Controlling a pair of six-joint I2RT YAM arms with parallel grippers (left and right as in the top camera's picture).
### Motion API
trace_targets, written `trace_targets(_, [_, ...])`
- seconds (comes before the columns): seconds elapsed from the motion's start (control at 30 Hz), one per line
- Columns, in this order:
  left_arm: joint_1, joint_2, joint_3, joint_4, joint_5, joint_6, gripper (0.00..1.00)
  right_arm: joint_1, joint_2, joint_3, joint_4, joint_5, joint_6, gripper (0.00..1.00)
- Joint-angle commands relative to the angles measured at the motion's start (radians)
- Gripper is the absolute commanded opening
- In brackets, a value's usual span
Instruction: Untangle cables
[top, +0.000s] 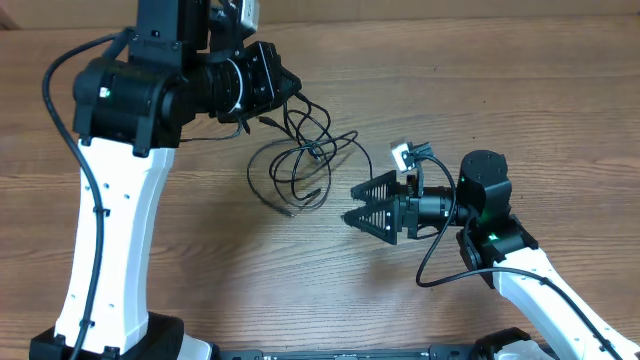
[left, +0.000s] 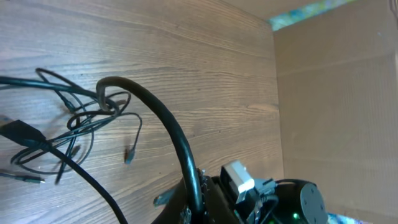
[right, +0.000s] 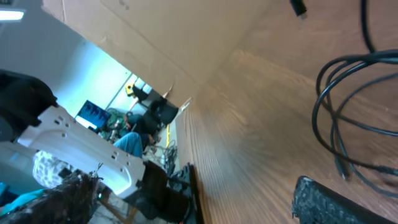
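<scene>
The left gripper (top: 285, 88) had its jaws together at the far edge of the bunch. Thin black strands ran straight out of its tip, so it looked clamped on one strand of the cables (top: 300, 165), though the gripper body hid the exact pinch in the overhead view. From that tip the cables fell away in loose, overlapping loops onto the wooden table (top: 500, 80), lying between the two grippers. The right gripper (top: 350, 204) stood with its jaws spread wide and nothing between them, its open end pointing at the loops, near them but not touching. In the right wrist view the nearest loops lay on the wood just ahead of a finger pad (right: 348, 205) and a little to one side of it. In the left wrist view a small plug end (left: 129, 155) lay on the wood beside the tangle, at the loose end of one strand.
</scene>
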Motion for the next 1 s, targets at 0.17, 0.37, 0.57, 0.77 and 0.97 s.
trace_targets(0.17, [0.001,-0.031,0.137,-0.066,0.025,0.091,0.04,0.004,0.0,0.014,0.093,0.061,0.041,1.0])
trace_targets(0.37, [-0.026,-0.072,0.142,-0.078,0.068,0.135,0.04,0.004,0.0,0.014,0.163,0.128,0.04,1.0])
trace_targets(0.57, [-0.098,-0.079,0.142,-0.113,0.075,0.233,0.04,0.004,0.0,0.014,0.258,0.201,0.04,0.99])
trace_targets(0.77, [-0.176,-0.077,0.14,-0.216,0.07,0.494,0.04,0.004,0.0,0.014,0.332,0.27,0.04,0.9])
trace_targets(0.97, [-0.215,-0.077,0.14,-0.334,-0.063,0.592,0.04,0.004,0.0,0.014,0.34,0.333,0.053,0.85])
